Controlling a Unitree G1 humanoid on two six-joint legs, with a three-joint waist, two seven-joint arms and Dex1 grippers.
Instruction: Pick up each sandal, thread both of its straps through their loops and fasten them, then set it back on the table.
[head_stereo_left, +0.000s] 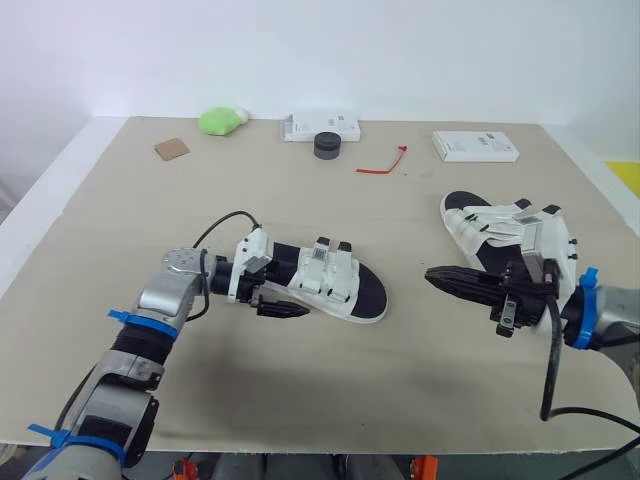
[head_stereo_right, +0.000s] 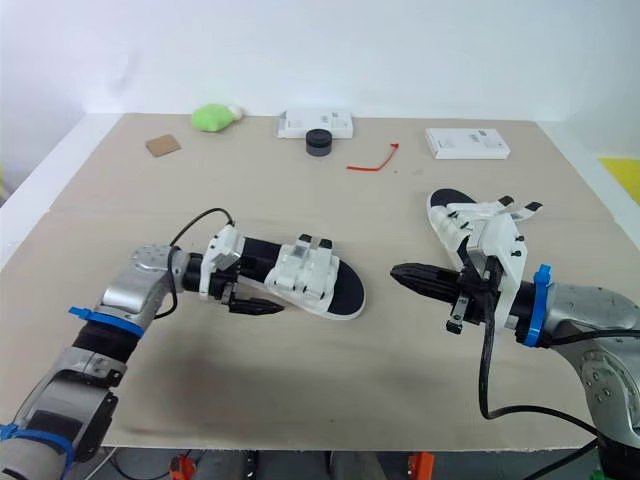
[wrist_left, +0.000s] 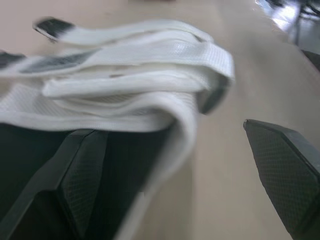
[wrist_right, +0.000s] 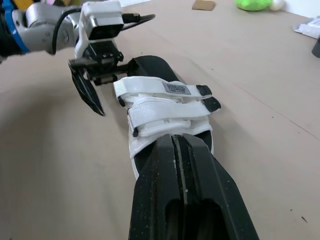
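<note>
A: Why do the jaws of the left gripper (head_stereo_left: 281, 304) stand apart?
B: They straddle the side of the mid-frame sandal (head_stereo_left: 322, 280) on the table (head_stereo_left: 300, 390), likely to lift it.
A: And the right gripper (head_stereo_left: 434, 274)?
B: Jaws together, aimed at its straps (head_stereo_left: 326, 262).

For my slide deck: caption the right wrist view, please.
Right gripper, jaws shut, points at the white-strapped sandal; left gripper, jaws open, beside it.

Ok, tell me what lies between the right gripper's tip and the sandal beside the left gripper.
Nothing: only bare table separates the right gripper from that sandal, as the left eye view shows.
</note>
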